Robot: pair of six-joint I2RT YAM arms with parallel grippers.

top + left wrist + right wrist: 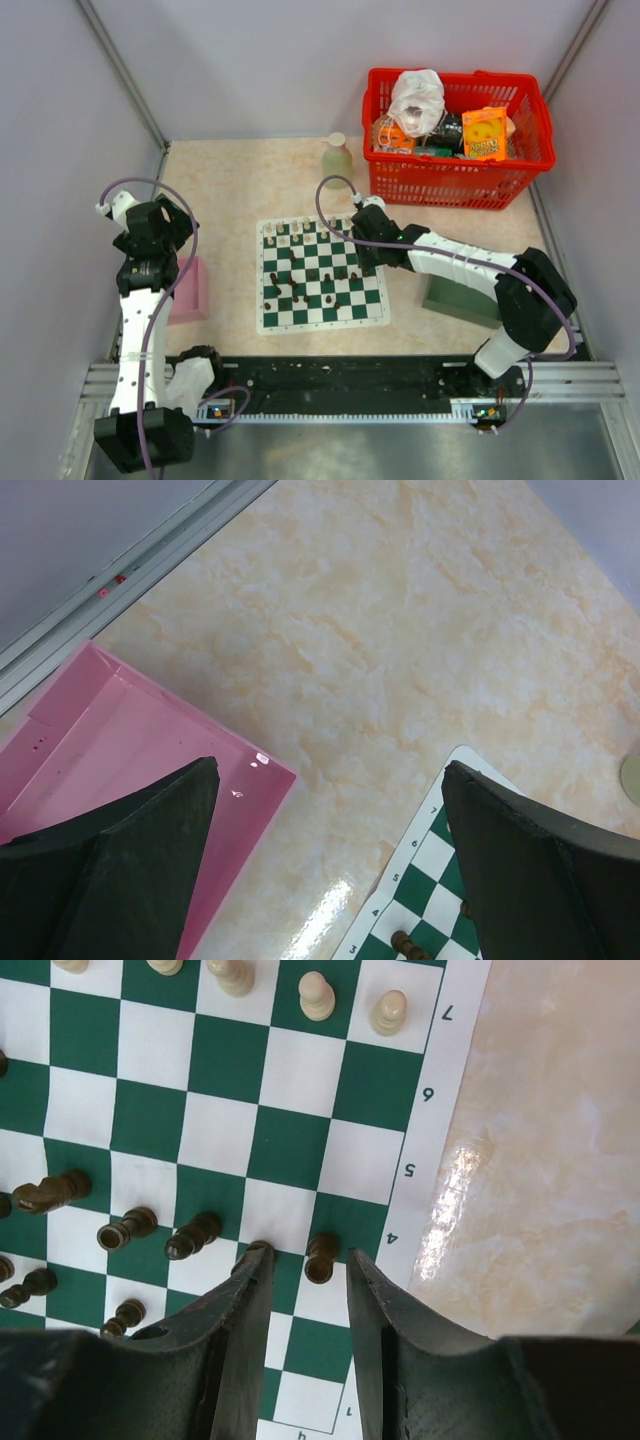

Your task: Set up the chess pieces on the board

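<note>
Marbled table [230,190], board [372,298] mid-table. Right claw [307,1255] half-spread astride dark pawn [320,1258], not pinching; closing could topple neighbour pawn [255,1251] by its finger. Left claw [328,770] spread, empty.

My table [230,180] is pale and marbled, with a bright shine on it. Grey walls [250,60] stand around me. A metal rail [570,385] runs along the near edge.
</note>
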